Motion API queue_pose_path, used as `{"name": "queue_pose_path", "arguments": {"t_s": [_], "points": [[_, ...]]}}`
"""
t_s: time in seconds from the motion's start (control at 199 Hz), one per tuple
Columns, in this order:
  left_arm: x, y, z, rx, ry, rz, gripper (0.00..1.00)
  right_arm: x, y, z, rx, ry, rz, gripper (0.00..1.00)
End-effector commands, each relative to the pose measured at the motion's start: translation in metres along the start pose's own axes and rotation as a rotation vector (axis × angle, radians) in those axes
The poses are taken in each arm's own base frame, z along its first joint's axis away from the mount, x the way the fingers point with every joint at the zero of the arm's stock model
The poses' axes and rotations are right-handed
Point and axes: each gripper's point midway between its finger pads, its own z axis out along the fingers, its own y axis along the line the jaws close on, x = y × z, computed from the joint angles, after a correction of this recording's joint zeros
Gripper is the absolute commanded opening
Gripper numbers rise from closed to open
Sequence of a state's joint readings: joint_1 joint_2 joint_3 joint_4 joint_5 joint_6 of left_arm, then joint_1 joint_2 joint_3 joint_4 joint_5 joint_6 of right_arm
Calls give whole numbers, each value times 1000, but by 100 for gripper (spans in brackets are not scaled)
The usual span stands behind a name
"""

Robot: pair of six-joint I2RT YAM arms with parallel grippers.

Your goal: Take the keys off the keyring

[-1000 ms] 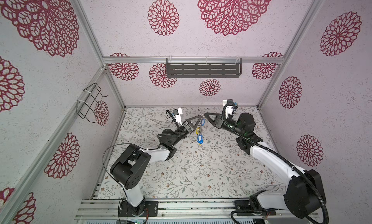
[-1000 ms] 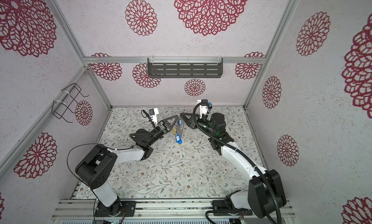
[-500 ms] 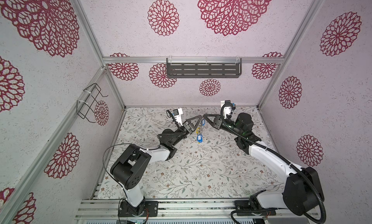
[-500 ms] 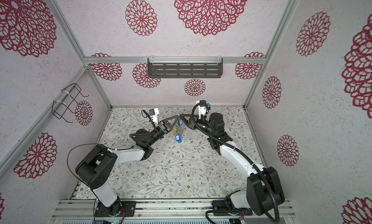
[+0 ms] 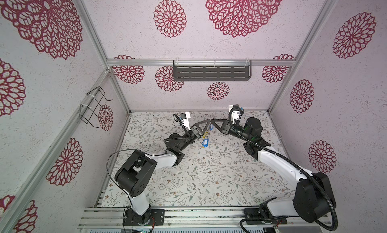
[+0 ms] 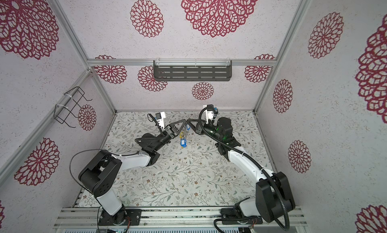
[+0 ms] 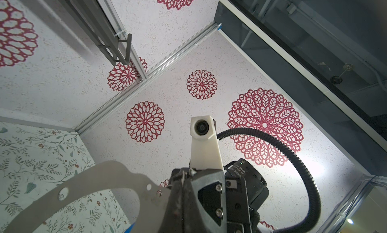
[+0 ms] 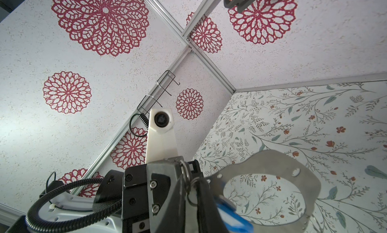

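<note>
Grey scalloped metal keyring (image 8: 272, 162) pinched by left claw (image 8: 186, 164); right claw (image 7: 184, 175) at rim, grip unclear. Best steady it, then slide blue-tagged silver keys (image 5: 205, 141) off.

The keyring (image 8: 310, 180) is flat grey metal, matt and faintly brushed, with smooth cut edges. The key tag (image 8: 231, 219) beside it is glossy blue plastic. The left gripper (image 5: 207, 122) and right gripper (image 5: 212, 121) have matt black plastic shells set with small shiny metal screws (image 8: 154, 182). The camera mount (image 7: 204, 150) is matt white plastic, and the cable sleeve (image 7: 251, 131) is ribbed black plastic. The walls (image 5: 188, 100) are rough and grainy; the table cover (image 5: 209, 179) is a matt floral print. The frame rails (image 5: 146, 62) are satin, silvery metal.
</note>
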State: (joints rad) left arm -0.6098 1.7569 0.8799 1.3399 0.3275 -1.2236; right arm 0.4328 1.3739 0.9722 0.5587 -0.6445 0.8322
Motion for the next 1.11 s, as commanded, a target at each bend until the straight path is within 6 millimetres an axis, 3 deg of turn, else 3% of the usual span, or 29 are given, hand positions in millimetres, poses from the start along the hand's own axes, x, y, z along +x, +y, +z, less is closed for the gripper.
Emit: {"name": "queue_pose_path", "arguments": {"t_s": [0.0,0.347,0.508,0.81,0.93,1.101], "points": [[-4,-16,7,55,-5,21,0,-13,24,2,-68,-21,-52,13],[0,-11,7,31,2,38,0,-14,23,3,-62,-23,-60,0],[2,-7,6,12,7,56,0,-14,21,2,-41,-23,-76,0],[-2,11,-15,-85,47,143,37,-10,9,-5,100,51,-229,0],[-8,20,-31,-142,170,206,40,-5,-6,-13,215,133,-373,0],[4,32,-50,-256,407,397,43,13,-13,-19,220,251,-547,0]]}}
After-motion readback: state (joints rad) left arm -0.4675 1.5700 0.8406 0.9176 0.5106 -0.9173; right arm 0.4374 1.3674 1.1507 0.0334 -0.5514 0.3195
